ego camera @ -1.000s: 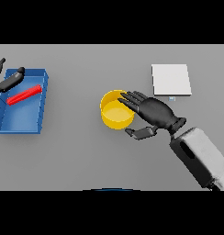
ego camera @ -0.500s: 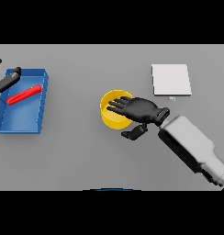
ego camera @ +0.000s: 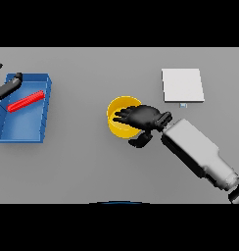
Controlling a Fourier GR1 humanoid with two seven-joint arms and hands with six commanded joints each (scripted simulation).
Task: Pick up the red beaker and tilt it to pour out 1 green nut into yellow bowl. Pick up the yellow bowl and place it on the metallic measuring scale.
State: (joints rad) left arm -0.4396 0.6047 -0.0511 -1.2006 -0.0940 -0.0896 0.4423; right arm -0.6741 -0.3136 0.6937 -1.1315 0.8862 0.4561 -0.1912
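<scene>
The yellow bowl [ego camera: 119, 113] stands on the grey table near the middle. My right hand [ego camera: 143, 117] lies over the bowl's right rim, fingers bending down into its inside, thumb below the rim near the bowl's lower right edge; it is open. The red beaker [ego camera: 26, 101] lies on its side inside the blue tray [ego camera: 23, 131] at the left. My left hand [ego camera: 6, 87] shows at the far left edge over the tray's upper corner, partly cut off. The metallic scale [ego camera: 182, 85] is a pale square plate at the upper right. No green nut shows.
The blue tray's walls stand raised around the beaker. Bare grey table lies between the tray and the bowl, and in front of the bowl.
My right hand has moved left, from beside the bowl's right edge to over its rim and inside. The forearm has swung inward. Bowl, beaker and left hand stay put.
</scene>
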